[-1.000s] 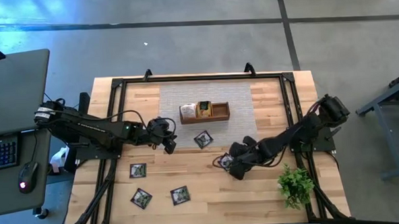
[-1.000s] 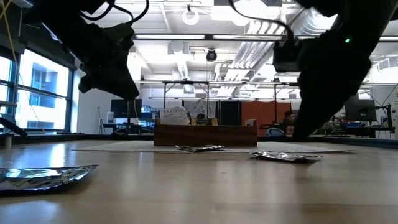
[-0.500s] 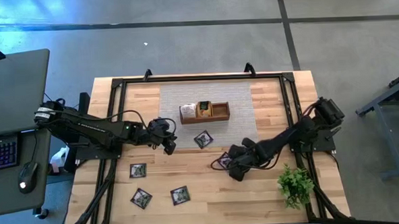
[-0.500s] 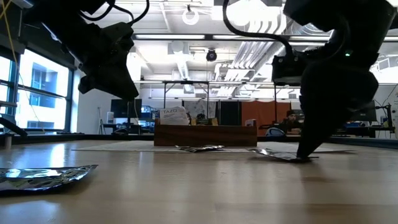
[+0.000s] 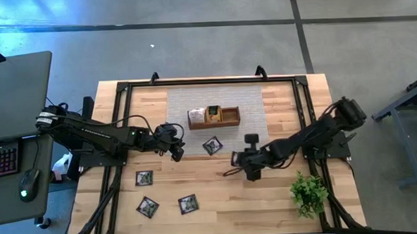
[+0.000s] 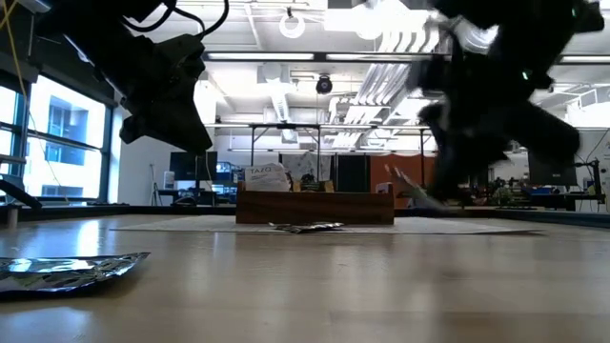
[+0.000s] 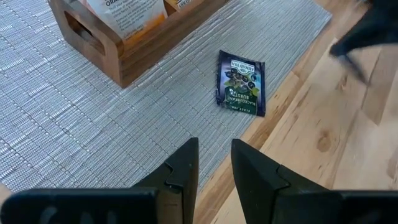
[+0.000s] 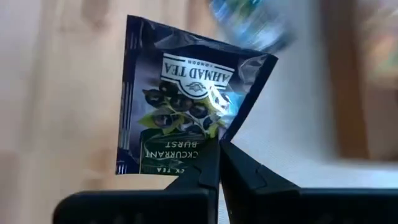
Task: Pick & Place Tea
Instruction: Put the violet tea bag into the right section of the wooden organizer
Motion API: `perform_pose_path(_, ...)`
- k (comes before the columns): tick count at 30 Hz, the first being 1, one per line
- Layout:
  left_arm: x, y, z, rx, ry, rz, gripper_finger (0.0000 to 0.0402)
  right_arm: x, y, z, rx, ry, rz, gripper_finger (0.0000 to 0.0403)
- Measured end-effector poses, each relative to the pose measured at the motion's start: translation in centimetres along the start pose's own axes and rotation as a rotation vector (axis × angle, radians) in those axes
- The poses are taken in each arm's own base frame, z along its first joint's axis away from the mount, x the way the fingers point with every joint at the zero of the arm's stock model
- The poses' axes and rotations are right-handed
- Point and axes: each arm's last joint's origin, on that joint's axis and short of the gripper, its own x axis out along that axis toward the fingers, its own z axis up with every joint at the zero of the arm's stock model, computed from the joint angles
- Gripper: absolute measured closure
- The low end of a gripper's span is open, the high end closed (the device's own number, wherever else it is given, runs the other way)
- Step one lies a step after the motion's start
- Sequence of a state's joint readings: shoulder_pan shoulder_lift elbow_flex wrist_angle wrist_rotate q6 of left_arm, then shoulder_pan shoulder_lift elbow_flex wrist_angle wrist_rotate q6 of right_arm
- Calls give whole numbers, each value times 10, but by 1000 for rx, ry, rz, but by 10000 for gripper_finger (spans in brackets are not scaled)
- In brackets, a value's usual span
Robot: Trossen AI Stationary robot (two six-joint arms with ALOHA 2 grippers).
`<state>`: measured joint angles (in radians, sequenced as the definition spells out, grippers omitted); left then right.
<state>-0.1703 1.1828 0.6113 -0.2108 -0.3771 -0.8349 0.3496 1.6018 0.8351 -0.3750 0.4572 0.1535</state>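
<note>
Dark sachet [image 8: 186, 118] pinched by one edge between closed right gripper [image 8: 219, 163] fingers, lifted off wood, hanging clear above table [image 5: 268, 199] in front of grey mat [image 5: 254, 115]; in high view at [image 5: 236, 159] beside right gripper [image 5: 243, 160]. Left gripper [image 7: 214, 163] fingers slightly parted, nothing held, hovering over mat's front-left edge; in high view at [image 5: 176, 151]. Second dark sachet [image 7: 241, 83] flat on mat's front edge, near left gripper, also [image 5: 212, 146]. Wooden tray [image 5: 213, 117] on mat, sachets standing in left and middle compartments. Three more sachets flat on front-left wood: [image 5: 144, 178], [image 5: 147, 206], [image 5: 188, 202]. Plant [image 5: 309, 191] front right.
</note>
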Motion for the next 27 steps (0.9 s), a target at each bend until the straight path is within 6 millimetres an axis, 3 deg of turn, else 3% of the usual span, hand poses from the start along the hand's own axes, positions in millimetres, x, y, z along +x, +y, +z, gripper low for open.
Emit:
perform_pose_path(5, 0, 0, 0, -1, -2, -2, 308, -17, -25, 8, -448, -18, -355, 399)
perform_pose_path(9, 0, 0, 0, -1, -3, -2, 308, -15, -50, 17, -865, 185, -667, 399)
perform_pose_path(12, 0, 0, 0, -2, -4, -1, 308, -10, -73, 30, -1002, 300, -777, 401)
perform_pose_path(18, 0, 0, 0, -2, -11, 4, 308, 1, -111, 37, -1141, 308, -730, 401)
perform_pose_path(23, 0, 0, 0, -1, -9, 6, 308, 10, -123, 31, -1396, 296, -582, 402)
perform_pose_path(27, 0, 0, 0, 0, -8, 7, 308, 19, -129, 32, -1415, 336, -597, 402)
